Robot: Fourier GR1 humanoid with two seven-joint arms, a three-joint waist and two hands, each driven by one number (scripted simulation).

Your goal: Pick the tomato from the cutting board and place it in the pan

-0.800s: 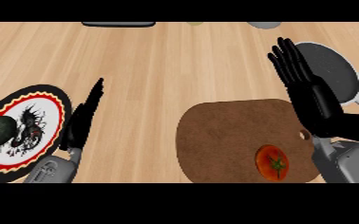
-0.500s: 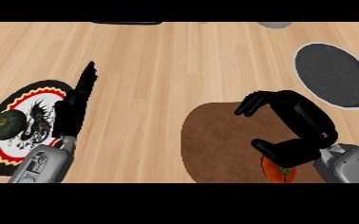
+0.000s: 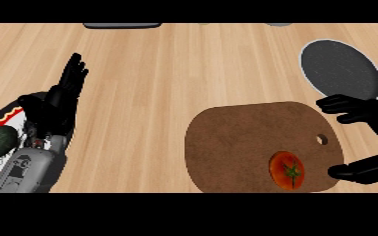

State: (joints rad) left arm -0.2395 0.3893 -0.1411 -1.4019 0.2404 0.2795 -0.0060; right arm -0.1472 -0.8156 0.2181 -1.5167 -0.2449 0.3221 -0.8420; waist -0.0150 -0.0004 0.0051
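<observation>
A red tomato (image 3: 287,169) with a green stem lies on the brown cutting board (image 3: 236,145), near its lower right corner. The dark grey pan (image 3: 339,69) sits at the right edge of the wooden counter, beyond the board. My right hand (image 3: 353,111) enters from the right edge, fingers over the board's right rim and thumb (image 3: 353,172) lower down, right of the tomato and apart from it. It is spread open and holds nothing. My left hand (image 3: 63,99) rests open at the left, fingers pointing up.
A patterned plate (image 3: 11,117) with a dark green item (image 3: 6,137) lies at the left edge, partly under my left forearm. A dark object (image 3: 122,25) and a grey one (image 3: 279,24) show at the counter's far edge.
My right hand has drawn off to the right, uncovering the tomato, and its curled fingers have spread. The view has shifted so the board and pan sit slightly further left. The left hand has moved left.
</observation>
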